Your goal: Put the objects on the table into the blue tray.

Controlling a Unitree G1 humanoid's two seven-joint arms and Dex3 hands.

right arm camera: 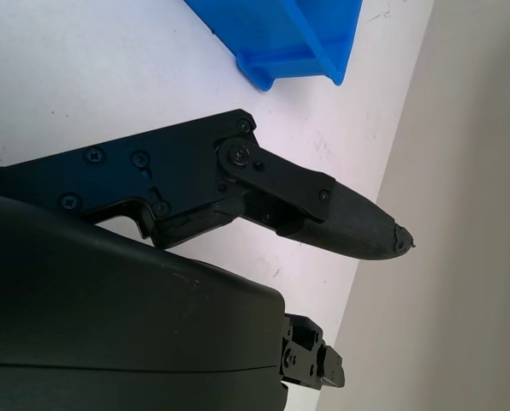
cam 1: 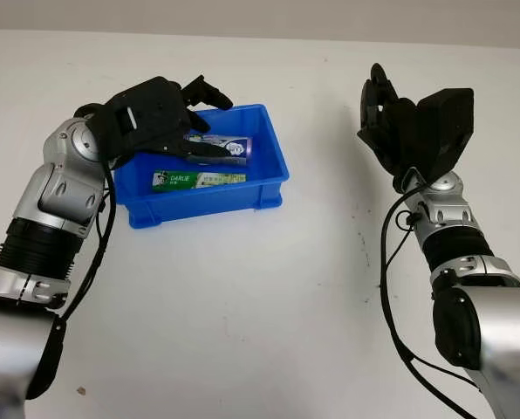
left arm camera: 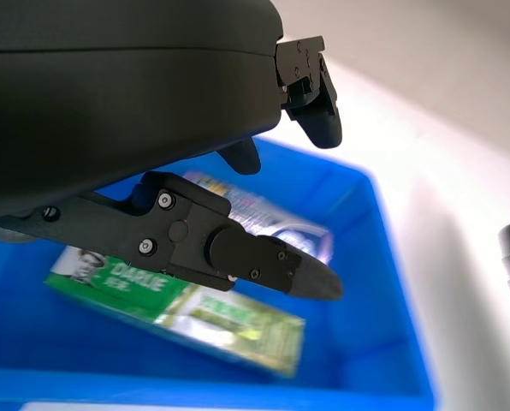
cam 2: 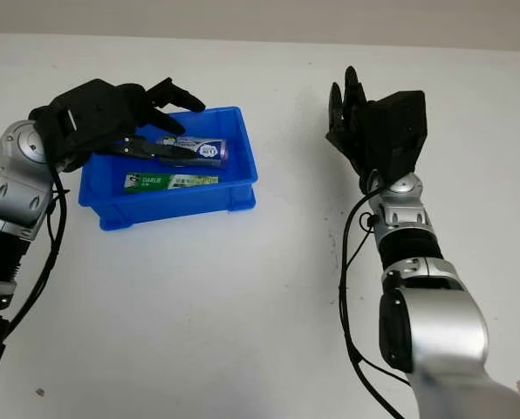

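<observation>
Left hand over the blue tray, release step

The left hand (cam 1: 160,118) hangs empty above the blue tray (cam 1: 273,170), where 2 items lie: a green toothpaste box (cam 1: 197,180) and a purple tube (cam 1: 221,147). The right hand (cam 1: 408,127), released, is well right of the tray; next, withdrawing looks apt.

A robot test bench in a lab: a bare white table (cam 1: 260,297) with scuff marks runs under both hands, a plain wall stands beyond them, and exposed black cables (cam 1: 386,288) trail along the metal arms.
</observation>
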